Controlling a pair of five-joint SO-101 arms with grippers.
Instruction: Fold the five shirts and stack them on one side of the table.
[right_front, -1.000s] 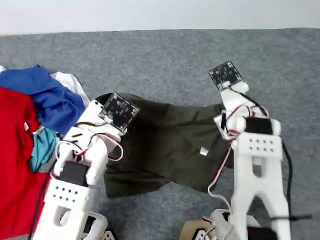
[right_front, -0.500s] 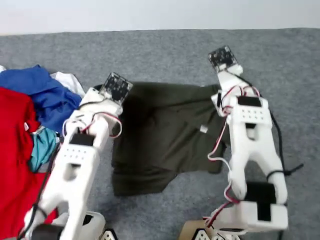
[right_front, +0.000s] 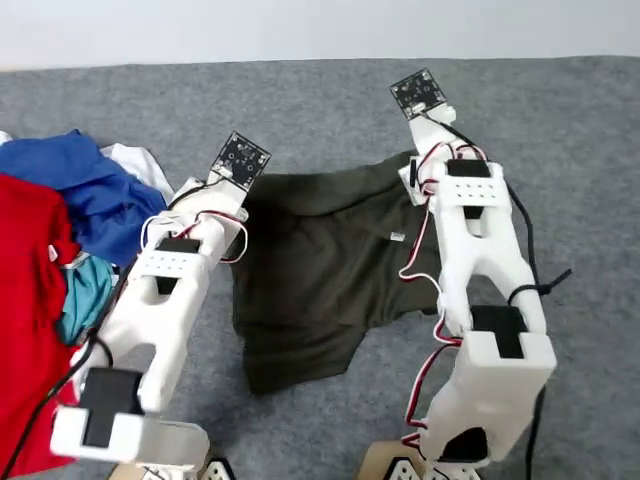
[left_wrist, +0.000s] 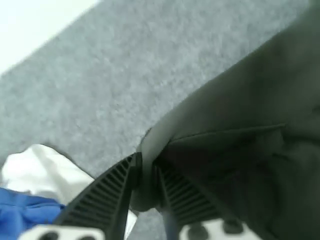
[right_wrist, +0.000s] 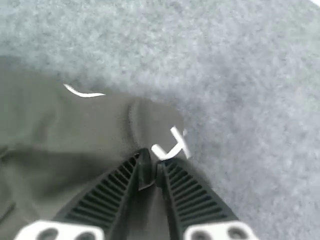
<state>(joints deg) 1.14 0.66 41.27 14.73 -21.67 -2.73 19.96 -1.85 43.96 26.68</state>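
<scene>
A dark olive shirt (right_front: 320, 270) lies spread on the grey table between the two arms. My left gripper (left_wrist: 146, 170) is shut on the shirt's (left_wrist: 240, 150) edge at its left far corner, under the arm's wrist board (right_front: 240, 162). My right gripper (right_wrist: 150, 167) is just opening at the shirt's (right_wrist: 60, 135) right far corner by a white tag (right_wrist: 170, 145), under the other wrist board (right_front: 418, 93). A small white label (right_front: 397, 237) shows on the cloth. The shirt's near hem is bunched toward the front.
A heap of other shirts sits at the left edge: red (right_front: 30, 300), blue (right_front: 90, 195), teal (right_front: 85, 290) and white (right_front: 130, 160). The white and blue cloth also appears in the left wrist view (left_wrist: 35, 175). Bare grey table (right_front: 560, 130) stretches behind and to the right.
Both arms have stretched toward the far side of the table, dragging the olive shirt's far edge with them. The shirt has shifted away and its near hem has bunched.
</scene>
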